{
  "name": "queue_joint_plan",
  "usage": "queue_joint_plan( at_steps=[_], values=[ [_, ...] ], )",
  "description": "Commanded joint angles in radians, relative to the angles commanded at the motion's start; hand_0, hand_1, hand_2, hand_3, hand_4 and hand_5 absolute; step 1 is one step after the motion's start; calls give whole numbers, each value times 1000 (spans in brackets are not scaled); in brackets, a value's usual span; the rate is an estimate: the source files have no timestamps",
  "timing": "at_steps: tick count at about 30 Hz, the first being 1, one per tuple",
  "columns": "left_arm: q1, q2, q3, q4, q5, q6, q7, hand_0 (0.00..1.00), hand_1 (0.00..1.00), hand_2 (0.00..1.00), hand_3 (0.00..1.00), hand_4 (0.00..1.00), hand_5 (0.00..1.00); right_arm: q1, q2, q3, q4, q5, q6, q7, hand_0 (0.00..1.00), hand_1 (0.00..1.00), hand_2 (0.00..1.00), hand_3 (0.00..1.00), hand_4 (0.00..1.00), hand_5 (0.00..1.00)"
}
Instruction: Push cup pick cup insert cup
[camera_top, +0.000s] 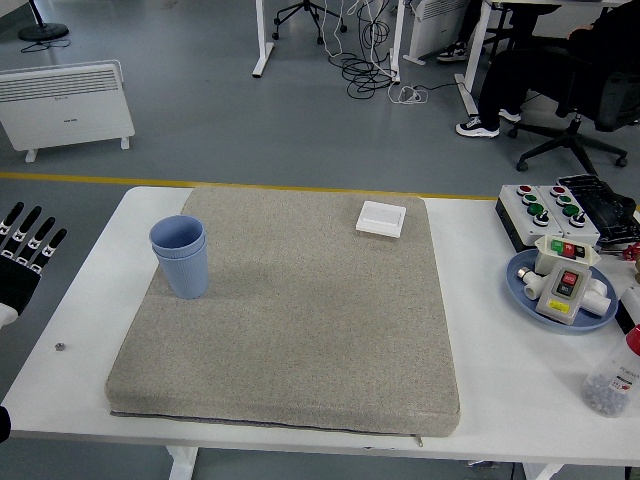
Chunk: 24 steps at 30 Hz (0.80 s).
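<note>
Far left edge, off the table: left hand, black with white knuckle joints, fingers straight and fanned wide, tips aimed up and away, holding nothing. Hanging out beside the table's left side, well apart from anything on it.

On the white table, near the left edge: a tiny dark speck, maybe a screw, too small to call.

Covering most of the tabletop: grey mat, square-ish, speckled fabric, zip line along its near edge.

On the mat's left part, toward the far side: blue cup. Standing upright, long axis vertical, mouth open to the ceiling. Pale blue, plain, tapering toward the base. Two rims showing, one just under the other, so reads as one cup nested inside a second. Faint shadow falling on the mat to its right.

Over at the mat's far right corner: small white square tray, lying flat.

Right of the mat, on bare table: white-topped button boxes with red and green buttons. Just nearer than that: blue plate carrying a pale switch unit with a red button and a yellow label. Near right corner: clear bottle, small dark bits inside, cut off by the picture edge.

Beyond the table: white radiator on the grey floor at far left, yellow floor line, desk legs and cables.
</note>
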Motion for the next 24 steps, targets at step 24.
queue_joint_plan(
  at_steps=[24],
  values=[
    [8,-60,7,86,5,-41,-30,681,680,667,594,633,998,-12,1,0,0,7,-3,0,750,607,585,582,109,568]
  ],
)
